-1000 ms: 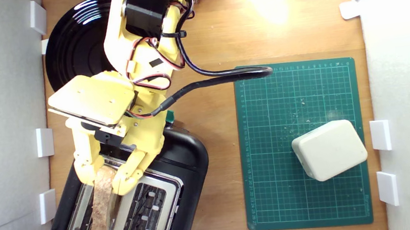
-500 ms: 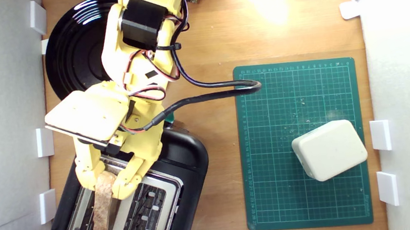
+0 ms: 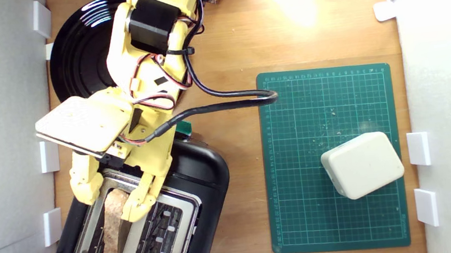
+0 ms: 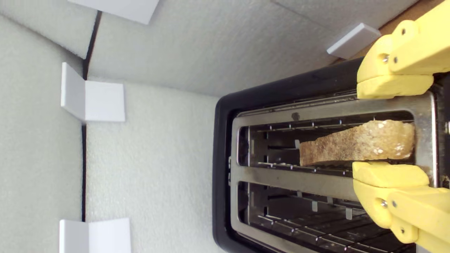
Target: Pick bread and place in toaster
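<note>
Yellow fingers spread w/ bread in toaster slot.

This looks like a small hobby or lab test bench staged as a kitchen corner. A wooden tabletop is fenced by pale grey foam wall panels held upright with small white plastic corner brackets, also seen in the wrist view. A green gridded cutting mat flecked with crumbs lies on the wood. Household items, a large black two-slot toaster with a silver top plate and a round glossy black plate, share the enclosure with a yellow 3D-printed robot arm with exposed wiring.
</note>
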Available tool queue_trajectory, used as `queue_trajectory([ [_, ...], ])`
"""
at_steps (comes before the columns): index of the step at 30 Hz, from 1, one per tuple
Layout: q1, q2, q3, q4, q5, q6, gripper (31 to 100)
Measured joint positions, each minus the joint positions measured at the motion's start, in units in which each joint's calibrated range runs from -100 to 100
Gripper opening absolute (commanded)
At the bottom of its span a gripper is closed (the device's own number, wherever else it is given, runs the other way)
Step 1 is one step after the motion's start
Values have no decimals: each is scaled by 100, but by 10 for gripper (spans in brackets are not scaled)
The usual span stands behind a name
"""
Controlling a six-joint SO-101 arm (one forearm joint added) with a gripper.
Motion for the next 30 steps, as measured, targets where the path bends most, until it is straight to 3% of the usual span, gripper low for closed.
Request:
queue_trajectory([
  [6, 0, -25, 0, 36, 0, 0, 799],
  [11, 9, -412, 129, -435, 0, 0, 799],
  [19, -9, -1352, 194, -853, 59, 0, 798],
  [23, -46, -2184, 203, -906, 59, 0, 796],
  [25, -64, -2570, 203, -906, 59, -78, 769],
  [30, -137, -3385, 203, -924, 59, -419, 596],
])
